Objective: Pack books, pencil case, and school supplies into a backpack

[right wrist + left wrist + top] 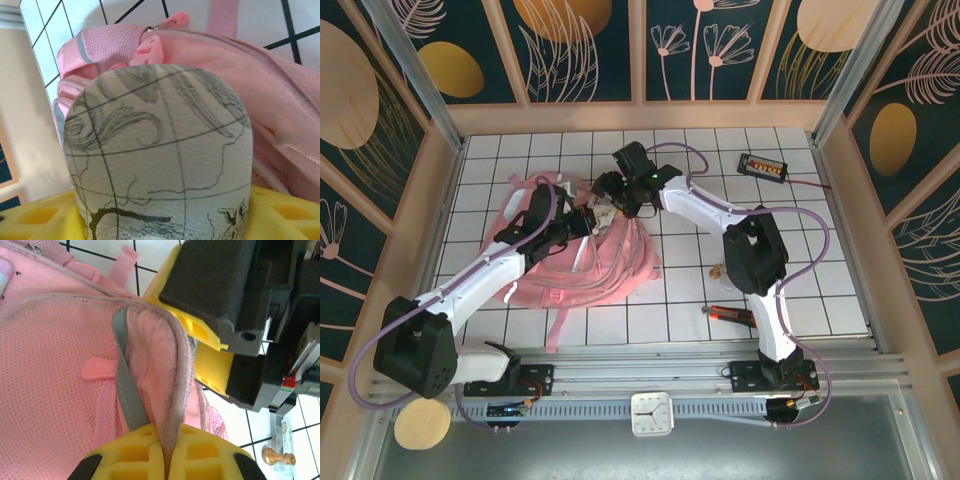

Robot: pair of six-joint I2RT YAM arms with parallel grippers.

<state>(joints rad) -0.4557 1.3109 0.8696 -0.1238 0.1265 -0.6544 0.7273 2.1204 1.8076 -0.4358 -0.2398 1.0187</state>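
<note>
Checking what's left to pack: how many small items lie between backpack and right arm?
2: a brass piece right of the backpack, a red-and-dark item closer to the camera. Others may be hidden.

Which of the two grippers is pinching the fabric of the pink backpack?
The left gripper: its yellow fingers are shut on the backpack at its rim. The right gripper instead has a pale, map-printed item between its fingers.

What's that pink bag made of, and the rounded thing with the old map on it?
The backpack: soft pink cloth with mesh panels, matte; the net holes show and its edge folds limply. The map-printed thing: probably woven fabric, matte; a fine grainy texture shows, though I can't rule out textured paper or plastic.
</note>
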